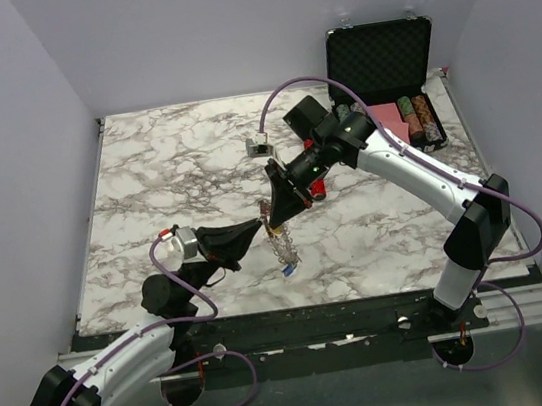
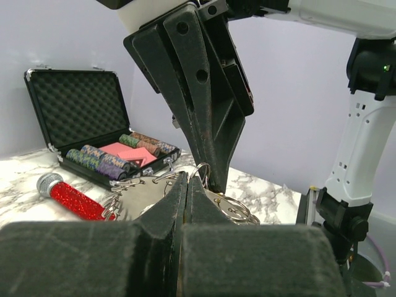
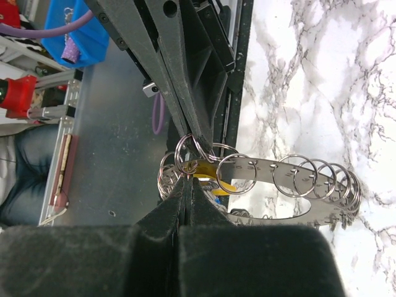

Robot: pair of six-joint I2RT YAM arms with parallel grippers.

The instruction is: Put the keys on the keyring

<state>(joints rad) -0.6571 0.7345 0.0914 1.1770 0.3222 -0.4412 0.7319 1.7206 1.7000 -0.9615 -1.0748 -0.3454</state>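
Found left gripper fully closed, fingertips pinched on one end of the keyring. Found right gripper closed too, tips nipped onto a small wire loop at that same end, right against the left tips. Saw both grippers nose to nose, the right one angled down from above in the left wrist view.

Saw keyring raised at the pinched end over the marble table, roughly mid-table, trailing from the pinch point toward the near edge in the top view. Could not tell whether its low end touched the table. Noted a curved flat silvery band with many round wire loops strung along it.

Spotted yellow key head tucked just behind the loops at the pinched end, against the band. Could not tell if threaded on a loop. Spotted blue key at the low end of the keyring; could not tell how attached.

Saw red cylinder with silver cap lying flat on the table just beyond the grippers, apart from the keyring. Saw black case open at the far right corner, lid upright, poker chips in rows inside.
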